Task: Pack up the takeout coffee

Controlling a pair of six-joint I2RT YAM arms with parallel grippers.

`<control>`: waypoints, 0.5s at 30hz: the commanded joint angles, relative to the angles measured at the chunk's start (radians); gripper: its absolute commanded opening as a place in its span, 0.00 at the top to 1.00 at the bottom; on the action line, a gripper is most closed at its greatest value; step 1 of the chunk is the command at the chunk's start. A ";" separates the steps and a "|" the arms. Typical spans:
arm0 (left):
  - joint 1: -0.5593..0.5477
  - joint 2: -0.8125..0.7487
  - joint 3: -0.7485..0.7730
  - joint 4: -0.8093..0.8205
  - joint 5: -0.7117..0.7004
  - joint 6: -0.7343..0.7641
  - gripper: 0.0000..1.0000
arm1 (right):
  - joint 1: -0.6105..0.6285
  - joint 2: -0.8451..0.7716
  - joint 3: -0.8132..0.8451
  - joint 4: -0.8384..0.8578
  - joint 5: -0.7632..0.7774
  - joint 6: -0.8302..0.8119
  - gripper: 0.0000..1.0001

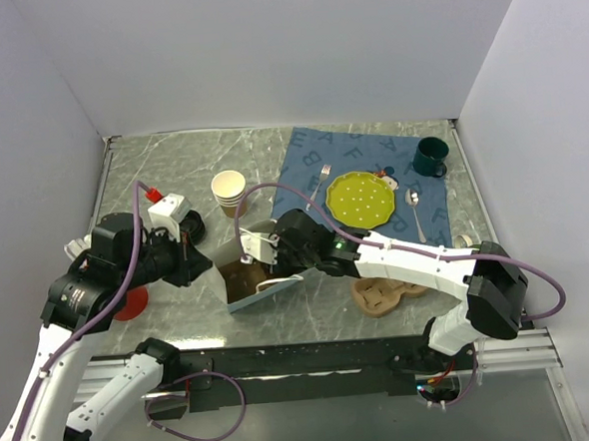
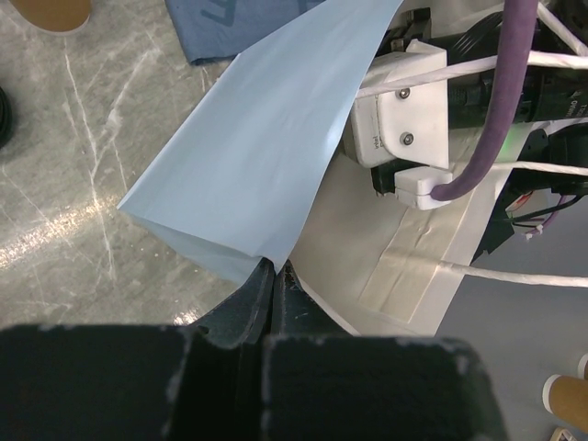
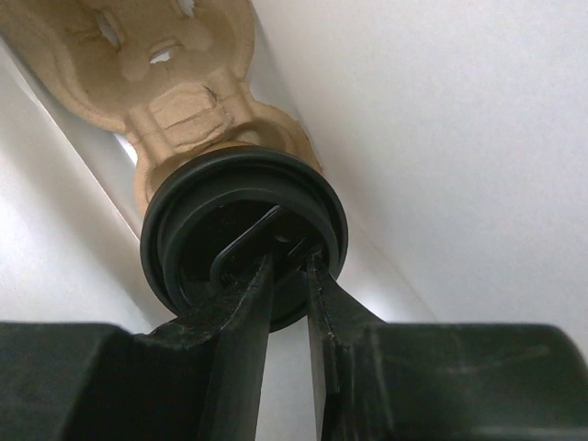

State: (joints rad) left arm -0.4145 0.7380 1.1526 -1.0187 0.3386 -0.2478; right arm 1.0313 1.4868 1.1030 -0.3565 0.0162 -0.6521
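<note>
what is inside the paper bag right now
The paper bag holds a moulded cardboard carrier with the takeout coffee seated in it, the right tool open at its black lid. The cup body under the lid is hidden.

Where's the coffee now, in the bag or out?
In. Right wrist view shows the coffee over the cardboard carrier, white bag around both, right gripper open at its lid.
</note>
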 commanded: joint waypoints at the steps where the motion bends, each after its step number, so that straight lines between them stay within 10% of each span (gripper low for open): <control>1: 0.002 0.006 0.050 0.026 0.010 0.027 0.99 | -0.014 0.007 -0.011 -0.041 0.007 0.020 0.71; 15: 0.002 0.034 0.045 0.081 0.008 -0.008 0.99 | -0.014 -0.022 0.064 -0.084 0.002 0.009 0.55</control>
State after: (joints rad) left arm -0.4145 0.7643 1.1637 -1.0058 0.3382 -0.2493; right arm 1.0264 1.4868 1.1267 -0.3981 0.0154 -0.6514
